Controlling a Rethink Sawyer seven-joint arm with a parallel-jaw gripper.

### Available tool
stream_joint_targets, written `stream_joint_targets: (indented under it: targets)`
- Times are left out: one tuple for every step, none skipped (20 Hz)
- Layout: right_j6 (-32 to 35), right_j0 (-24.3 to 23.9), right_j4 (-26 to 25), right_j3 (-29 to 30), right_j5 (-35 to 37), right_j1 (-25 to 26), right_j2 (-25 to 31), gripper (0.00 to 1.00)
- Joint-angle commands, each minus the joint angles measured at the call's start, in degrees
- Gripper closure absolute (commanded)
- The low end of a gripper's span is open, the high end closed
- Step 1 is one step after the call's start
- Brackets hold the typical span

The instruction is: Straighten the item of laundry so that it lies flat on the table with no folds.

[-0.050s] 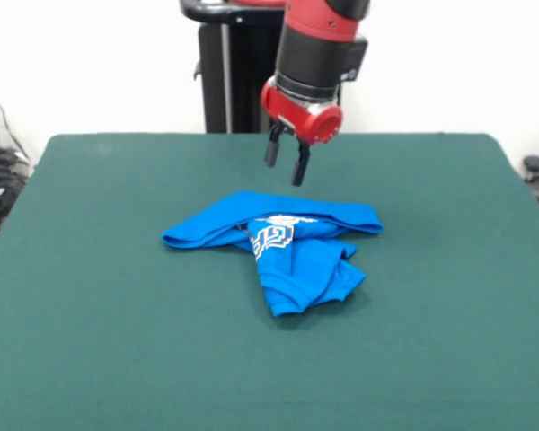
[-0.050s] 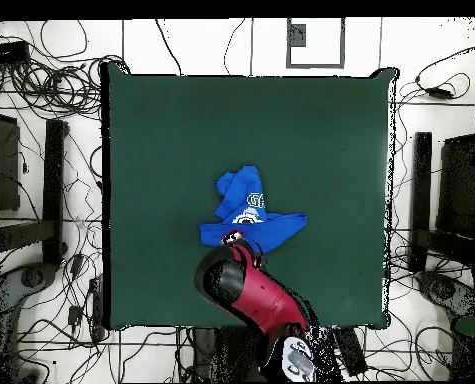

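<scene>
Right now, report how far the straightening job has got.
Nothing looks done: the bright blue fabric garment with white lettering lies bunched and folded over itself on the dark green felt table. In hand: the red and black arm's claw hangs open above it, holding nothing. Left: spreading every fold flat.

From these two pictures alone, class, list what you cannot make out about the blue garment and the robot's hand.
- The lettering on the garment: folds cover part of it in the front view; too small to read overhead.
- What kind of garment it is: bunched up in both views.
- The garment's edge nearest the robot: the arm covers it overhead.
- The hand: shows in the front view, open above the garment; overhead, the arm hides most of it.
</scene>
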Motion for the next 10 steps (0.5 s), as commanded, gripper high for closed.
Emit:
stream_joint_targets:
  targets:
    - [5.29, 1.66, -0.7, -8.3, 3.82, 1.98, 4.93, 0.0]
    - [5.41, 1.88, -0.55, -8.85, 4.32, 2.14, 4.73, 0.0]
    - [5.52, 1.75, -0.5, -9.17, 4.5, 2.19, 4.85, 0.0]
    - [5.65, 1.74, -0.39, -9.54, 4.81, 2.21, 4.92, 0.0]
    - [5.83, 1.92, -0.16, -10.02, 5.24, 2.41, 4.68, 0.0]
    - [6.26, 2.2, 0.19, -10.26, 5.44, 2.51, 4.45, 0.0]
    - [6.63, 2.26, 0.52, -10.56, 5.54, 2.7, 4.4, 0.0]
    - [7.32, 2.41, 1.05, -10.75, 5.44, 2.85, 4.39, 0.0]
    - [7.93, 2.45, 1.54, -10.94, 5.36, 3.04, 4.4, 0.0]
    - [8.54, 2.58, 2.0, -11.07, 5.33, 3.22, 4.32, 0.0]
